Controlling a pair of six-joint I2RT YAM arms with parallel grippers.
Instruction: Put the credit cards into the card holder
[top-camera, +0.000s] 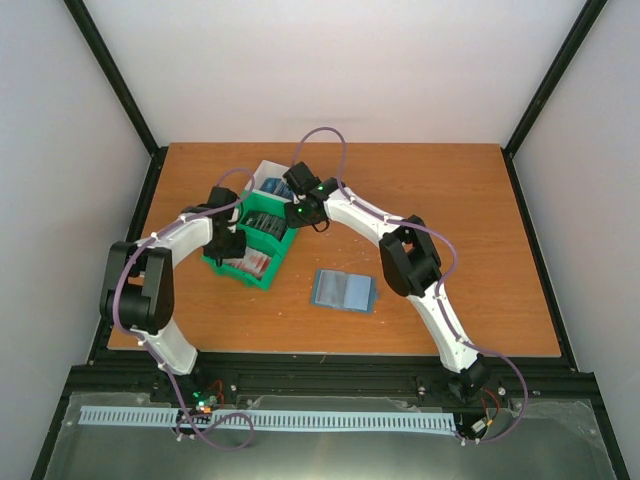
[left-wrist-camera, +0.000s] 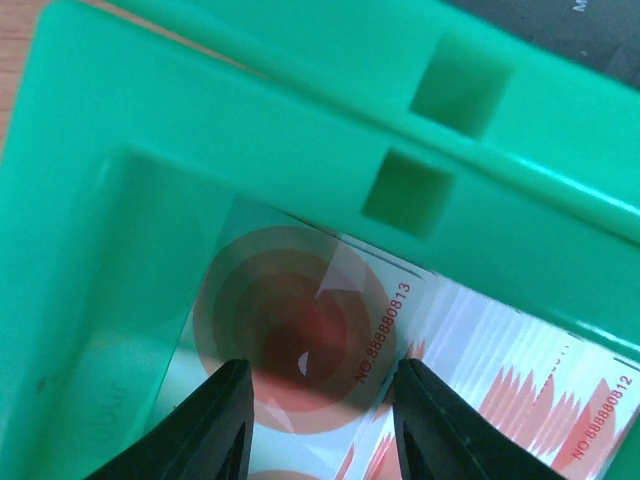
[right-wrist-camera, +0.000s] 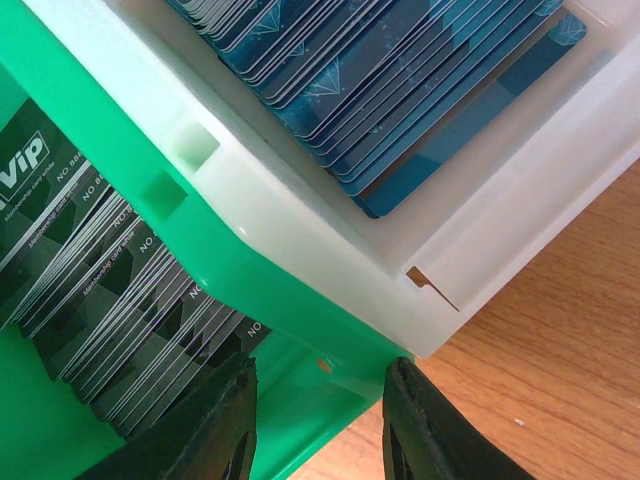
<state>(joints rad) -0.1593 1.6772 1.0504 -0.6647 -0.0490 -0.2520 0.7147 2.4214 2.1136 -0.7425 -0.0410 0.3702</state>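
Your left gripper (left-wrist-camera: 320, 425) hangs inside the green bin (left-wrist-camera: 150, 130), jaws partly apart and holding nothing. The fanned stack of red cards (left-wrist-camera: 300, 330) lies directly beneath and just ahead of the fingertips. The top card is wider than the gap between your jaws, so don't try to span it flat. The better move, I'd judge, is to tilt, work one fingertip under an exposed edge, and close on that single card; the fan makes a double pick likely. Mind the bin's wall close on the left of the jaws.

Your right gripper (right-wrist-camera: 318, 430) is likewise about half open and empty. It sits over the wall of a second green bin (right-wrist-camera: 250, 290), with dark cards (right-wrist-camera: 110, 300) to its left and the white bin (right-wrist-camera: 330, 230) of blue cards (right-wrist-camera: 400, 80) ahead.

The card holder (top-camera: 343, 290) lies open on the table (top-camera: 450, 200), well apart from both grippers, back toward the arms' bases from the right one.
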